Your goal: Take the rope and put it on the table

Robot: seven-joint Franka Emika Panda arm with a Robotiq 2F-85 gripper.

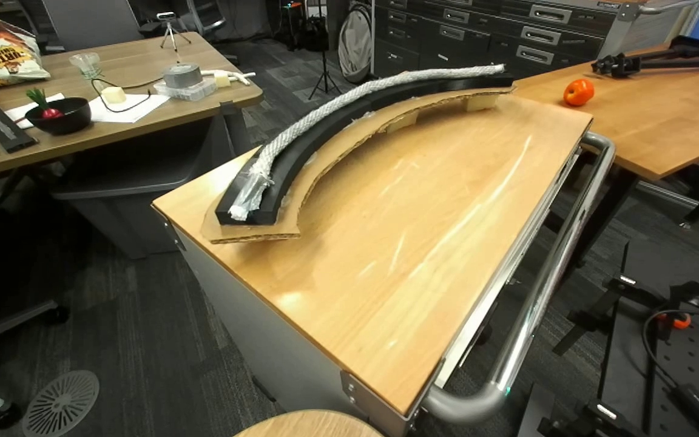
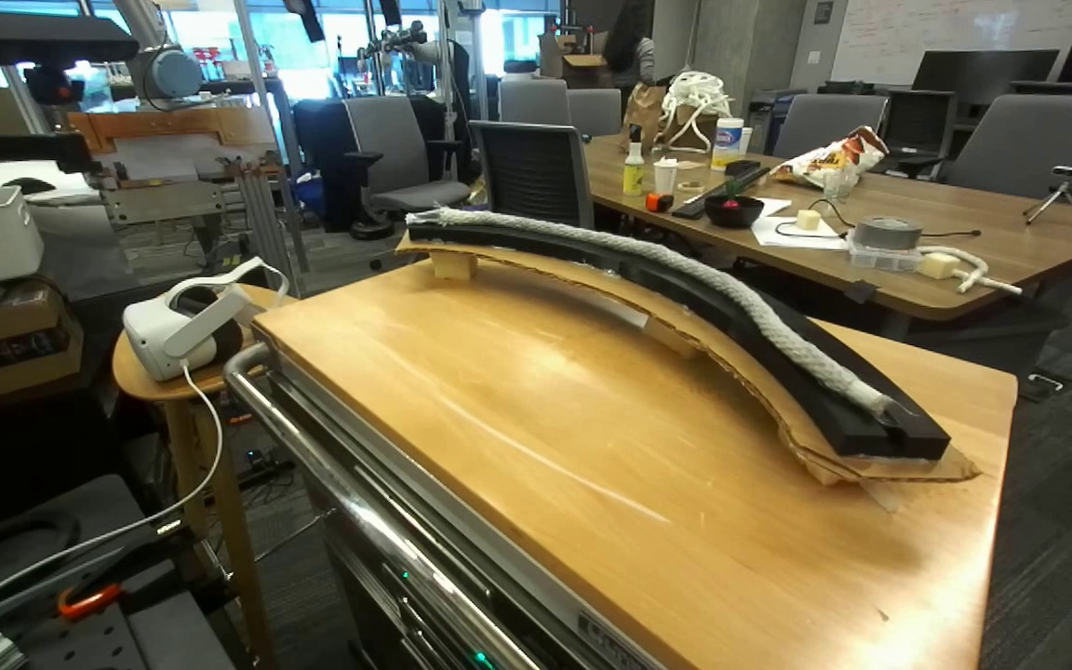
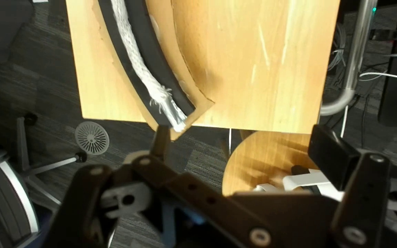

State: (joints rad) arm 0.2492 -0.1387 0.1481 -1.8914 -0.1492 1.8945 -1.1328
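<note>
Evidently at the start, judging by the white braided rope (image 3: 137, 62): stretched along the curved black channel tray (image 3: 154, 58), bending with it nearly from end to end, with clear tape (image 3: 172, 109) wrapped round the tip nearest the jaws. Hard to tell how deep in the tray's groove. Beneath the tray, a cut cardboard base (image 3: 168, 40) propped on small blocks (image 2: 454, 267), then the wood-grain desk (image 1: 386, 291), reaching out on the inner side of the tray's curve. In the wrist view, beyond that same end of the tray, the jaws, spread well apart with nothing between the finger pads (image 3: 334, 156); out of frame in the first exterior view and just showing at the top edge of the second, so judged not touching the tray. Seemingly nothing done yet. Left to do: grasp the rope, lift it off the tray, lay it on the wood itself. Across the desk from the tray, a chrome tube rail (image 3: 358, 51); off the desk, past that tray end, a round stool (image 3: 253, 153) bearing a white VR headset (image 2: 159, 335).
</note>
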